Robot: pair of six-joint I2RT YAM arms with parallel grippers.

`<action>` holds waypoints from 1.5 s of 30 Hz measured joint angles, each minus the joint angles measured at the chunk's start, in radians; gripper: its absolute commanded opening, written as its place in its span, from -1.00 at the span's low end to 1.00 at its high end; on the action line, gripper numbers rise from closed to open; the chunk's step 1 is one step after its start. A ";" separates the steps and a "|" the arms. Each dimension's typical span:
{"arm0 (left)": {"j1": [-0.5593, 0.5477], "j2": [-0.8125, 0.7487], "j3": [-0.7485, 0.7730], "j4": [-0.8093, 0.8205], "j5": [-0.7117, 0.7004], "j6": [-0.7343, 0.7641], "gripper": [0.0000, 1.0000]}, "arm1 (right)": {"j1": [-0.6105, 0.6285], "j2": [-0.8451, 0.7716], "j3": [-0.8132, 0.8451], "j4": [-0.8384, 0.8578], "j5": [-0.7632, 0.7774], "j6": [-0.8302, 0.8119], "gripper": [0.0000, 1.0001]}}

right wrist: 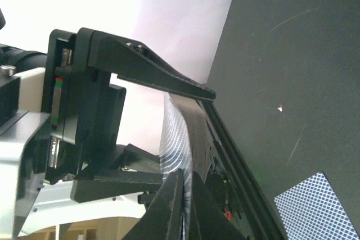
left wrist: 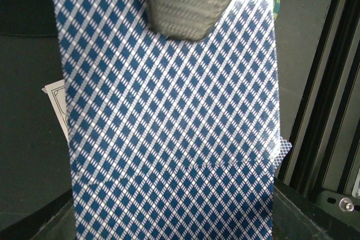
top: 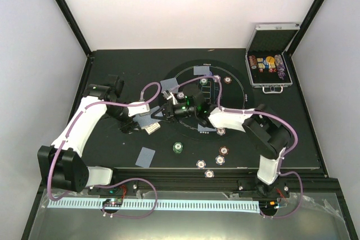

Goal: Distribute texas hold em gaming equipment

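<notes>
My left gripper (top: 145, 123) is shut on a small deck of blue-and-white diamond-backed cards (top: 151, 126) held over the table's left centre. In the left wrist view the card backs (left wrist: 169, 139) fill the middle of the frame and my own fingers show at the bottom corners. My right gripper (top: 164, 109) reaches left to the deck and is shut on the top card; one of its woven grey fingers (left wrist: 183, 4) presses on that card. In the right wrist view the right gripper (right wrist: 185, 186) pinches the card (right wrist: 171, 133) edge-on, between the left gripper's black fingers (right wrist: 157, 68).
Loose cards lie on the table (top: 146, 156), (top: 201, 71), (top: 169, 85); another card shows in the right wrist view (right wrist: 320, 200). A green chip (top: 178, 147) and several other chips (top: 223, 150) lie near the front. The open silver case (top: 270, 63) stands at the back right.
</notes>
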 measured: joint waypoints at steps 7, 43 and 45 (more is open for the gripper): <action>0.000 0.000 0.000 0.002 0.002 0.000 -0.97 | -0.011 -0.074 0.000 -0.139 0.033 -0.066 -0.98; 0.000 0.000 0.000 0.010 0.002 0.000 -0.97 | -0.323 -0.082 0.029 -0.364 -0.078 -0.197 -0.98; 0.000 0.000 0.000 0.011 0.002 0.000 -0.97 | -0.283 -0.142 -0.033 -0.315 -0.076 -0.165 -0.98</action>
